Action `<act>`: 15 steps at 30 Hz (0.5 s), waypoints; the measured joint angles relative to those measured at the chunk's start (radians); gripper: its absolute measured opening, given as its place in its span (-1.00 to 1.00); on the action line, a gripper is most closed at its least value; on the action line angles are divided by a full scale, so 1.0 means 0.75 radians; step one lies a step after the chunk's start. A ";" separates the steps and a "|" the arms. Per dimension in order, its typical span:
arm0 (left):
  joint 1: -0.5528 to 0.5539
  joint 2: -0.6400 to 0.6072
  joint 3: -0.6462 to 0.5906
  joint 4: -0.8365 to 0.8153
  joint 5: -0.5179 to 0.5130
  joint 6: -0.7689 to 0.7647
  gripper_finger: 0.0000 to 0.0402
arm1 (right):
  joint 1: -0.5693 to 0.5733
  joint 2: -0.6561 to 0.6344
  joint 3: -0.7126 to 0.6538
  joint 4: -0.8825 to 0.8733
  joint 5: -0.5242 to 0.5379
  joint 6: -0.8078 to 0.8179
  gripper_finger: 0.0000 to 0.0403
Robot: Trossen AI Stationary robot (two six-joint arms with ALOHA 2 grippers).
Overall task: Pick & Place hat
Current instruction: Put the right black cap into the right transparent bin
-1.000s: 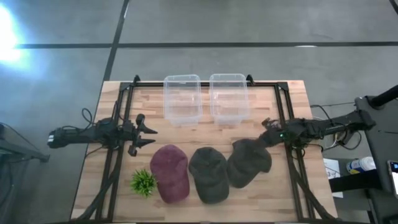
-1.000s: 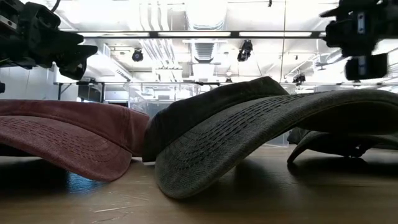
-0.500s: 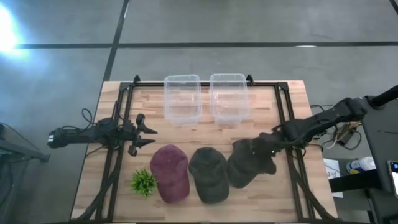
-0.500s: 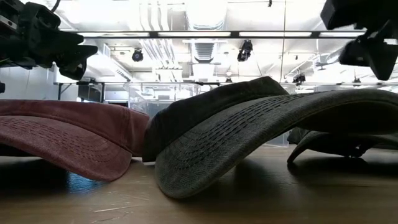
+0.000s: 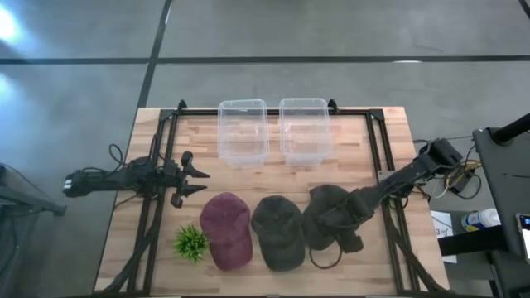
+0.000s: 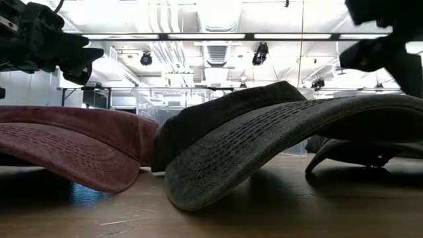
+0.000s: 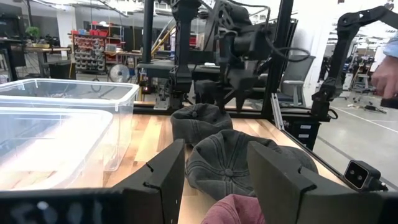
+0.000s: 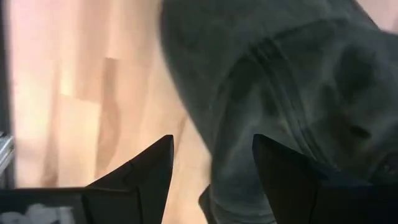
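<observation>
Right now the grey hat [image 5: 330, 215] lies at the right end of a row of three along the near part of the worktop [image 5: 389, 132], its left edge overlapping the dark green hat [image 5: 277, 232] in the middle; the maroon hat [image 5: 226, 229] closes the row on the left. Over the grey hat's right side sits the right pincer [image 5: 358, 217] (its arm reaching in from the right edge of the worktop). Seen from its own wrist, its two dark fingers [image 8: 140, 171] stand spread apart, with the hat's crown [image 8: 298, 93] just beyond them and bare wood beside it. A small green plant [image 5: 191, 242] stands left of the maroon hat. Two clear plastic bins [image 5: 242, 131] sit side by side at the far edge. The left pincer [image 5: 195, 178] waits over the worktop's left side, fingers parted, gripping nothing.
</observation>
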 joint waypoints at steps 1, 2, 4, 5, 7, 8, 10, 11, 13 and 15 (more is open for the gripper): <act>0.000 0.000 0.000 0.000 0.001 0.000 -0.17 | -0.001 0.007 -0.013 -0.005 0.032 0.035 0.07; 0.000 0.000 0.000 0.000 0.001 0.000 -0.17 | -0.001 0.010 -0.029 0.003 0.049 0.063 0.07; 0.000 0.000 0.000 0.000 0.001 0.000 -0.17 | -0.001 0.021 -0.063 0.035 0.058 0.104 0.07; 0.000 0.000 0.000 -0.001 0.001 0.000 -0.17 | -0.001 0.024 -0.081 0.062 0.043 0.117 0.07; 0.000 0.001 0.000 -0.002 0.001 0.000 -0.17 | 0.003 0.029 -0.119 0.111 0.031 0.156 0.07; 0.000 0.001 0.000 -0.003 0.001 0.000 -0.17 | 0.005 0.034 -0.140 0.130 0.034 0.174 0.07; 0.000 0.001 0.000 -0.003 0.001 0.000 -0.17 | 0.005 0.038 -0.182 0.182 0.044 0.215 0.06; 0.000 0.002 0.000 -0.003 0.001 0.000 -0.17 | 0.005 0.038 -0.201 0.206 0.056 0.249 0.06; 0.000 0.002 0.000 -0.004 0.000 0.000 -0.17 | 0.003 0.037 -0.226 0.223 0.092 0.323 0.01; 0.000 0.002 0.000 -0.004 0.001 0.000 -0.17 | 0.003 0.037 -0.238 0.223 0.129 0.396 -0.10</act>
